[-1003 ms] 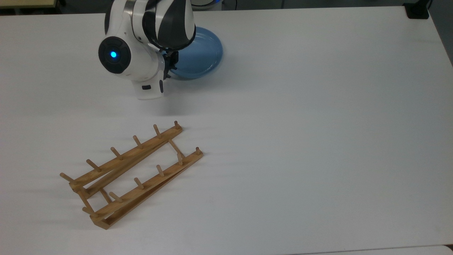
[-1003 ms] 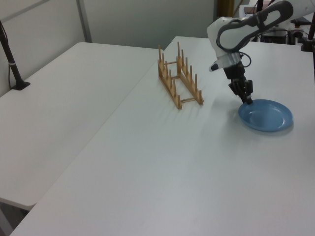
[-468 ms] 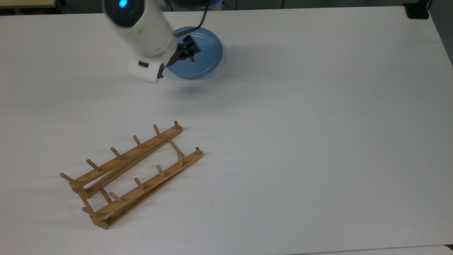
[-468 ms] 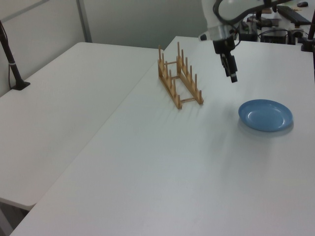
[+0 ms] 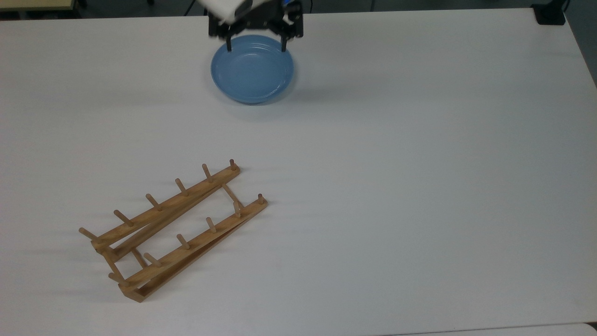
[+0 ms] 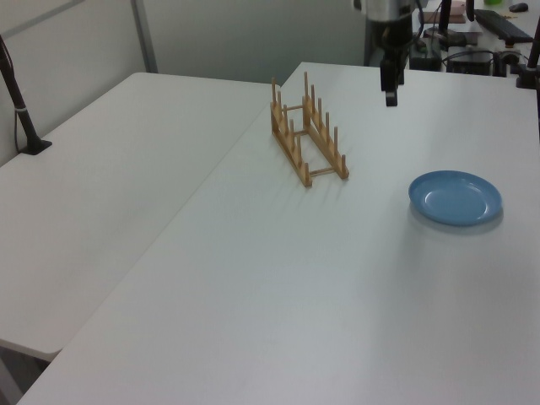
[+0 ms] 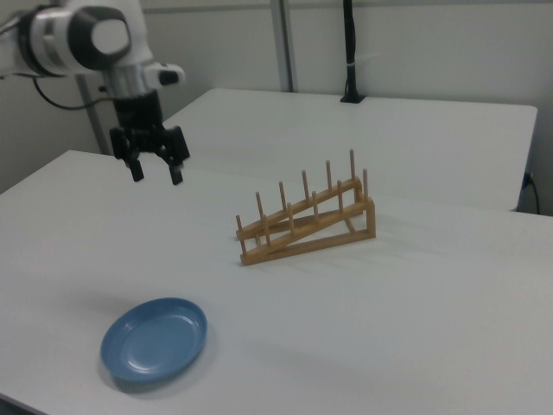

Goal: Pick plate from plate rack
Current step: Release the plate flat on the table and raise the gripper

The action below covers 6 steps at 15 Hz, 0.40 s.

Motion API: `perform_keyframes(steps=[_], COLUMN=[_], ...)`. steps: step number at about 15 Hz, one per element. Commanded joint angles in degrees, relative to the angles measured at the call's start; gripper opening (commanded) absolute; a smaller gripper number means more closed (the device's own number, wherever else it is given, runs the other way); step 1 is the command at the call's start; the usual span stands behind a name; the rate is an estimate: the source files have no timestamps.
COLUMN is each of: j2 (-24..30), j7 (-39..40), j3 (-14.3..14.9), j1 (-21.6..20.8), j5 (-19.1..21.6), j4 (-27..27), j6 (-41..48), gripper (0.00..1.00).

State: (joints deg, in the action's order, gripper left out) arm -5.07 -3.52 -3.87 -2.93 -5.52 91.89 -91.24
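The light-blue plate [image 5: 252, 68] lies flat on the white table [image 5: 396, 163], well apart from the plate rack [image 5: 172, 228]. The wooden rack stands with nothing between its pegs. My gripper [image 5: 255, 44] hangs high above the plate's far rim in the top view, open, with nothing between its fingers. In the right view the gripper [image 7: 156, 173] is in the air, up and to the left of the rack [image 7: 307, 220], and the plate [image 7: 155, 339] rests far below it near the front edge. The left view has the gripper [image 6: 390, 89] above the plate [image 6: 456, 197], to the right of the rack [image 6: 308, 135].
A second white table [image 6: 110, 169] adjoins on the left view's left, with a black clamped pole [image 6: 21, 101] on it. A black object [image 5: 550, 14] sits at the table's far right corner in the top view. Cluttered desks [image 6: 489, 34] stand behind the arm.
My gripper has left the plate's rim, risen high and turned, and its fingers now stand wide apart. The plate stays flat on the table; the rack has not moved.
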Motion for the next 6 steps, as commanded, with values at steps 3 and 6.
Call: perform_keyframes(steps=[3, 6], j2=[4.02, 4.10], j7=[-6.15, -6.33], j3=[1.24, 1.15], j1=[-0.59, -0.59], j5=[-0.99, -0.81], j4=[1.54, 1.63], j6=[0.36, 0.54], gripper=[1.00, 1.00])
